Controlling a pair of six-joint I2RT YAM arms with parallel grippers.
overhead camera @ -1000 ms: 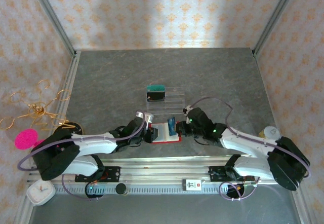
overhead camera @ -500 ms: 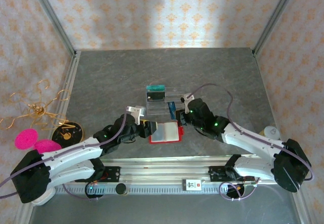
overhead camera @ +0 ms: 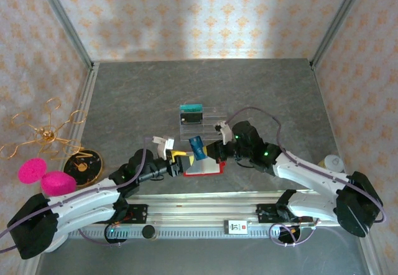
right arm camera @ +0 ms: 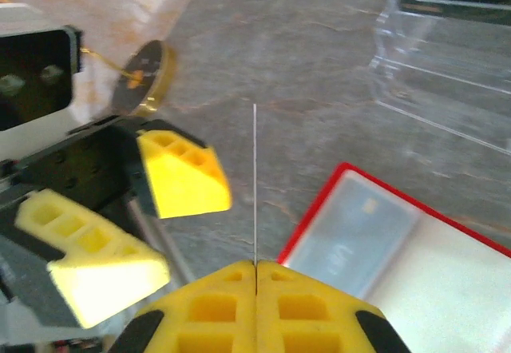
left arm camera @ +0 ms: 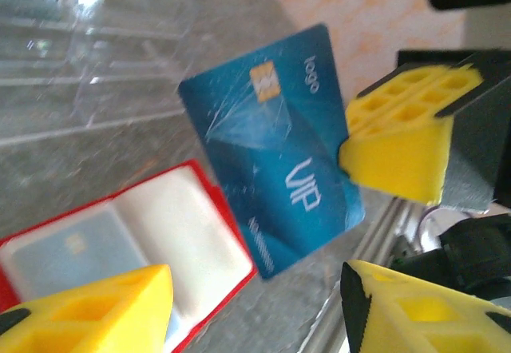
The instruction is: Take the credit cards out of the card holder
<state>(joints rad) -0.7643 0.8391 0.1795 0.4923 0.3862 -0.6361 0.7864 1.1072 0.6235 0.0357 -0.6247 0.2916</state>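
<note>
The red card holder [overhead camera: 210, 168] lies open on the table, and a pale grey card [left arm camera: 60, 249] sits in one whitish pocket. My right gripper [overhead camera: 210, 150] is shut on the bright blue credit card [overhead camera: 197, 147] and holds it in the air above the left part of the holder. The blue card [left arm camera: 275, 169] shows its chip and "VIP" lettering in the left wrist view, and is an edge-on line [right arm camera: 255, 185] in the right wrist view. My left gripper [overhead camera: 177, 160] stands open close beside the card, its yellow fingers [right arm camera: 184, 173] apart and holding nothing.
A clear compartmented tray [overhead camera: 211, 125] behind the holder carries a teal-green card [overhead camera: 192, 108] and a black card [overhead camera: 192, 118]. A gold-and-black disc [overhead camera: 84, 166], pink sponges [overhead camera: 43, 175] and a gold wire ornament [overhead camera: 46, 135] sit left. An aluminium rail [overhead camera: 205, 209] runs along the near edge.
My right gripper has carried the blue card from beside the tray leftward and nearer, up to the left gripper. The left arm has risen beside the holder.
</note>
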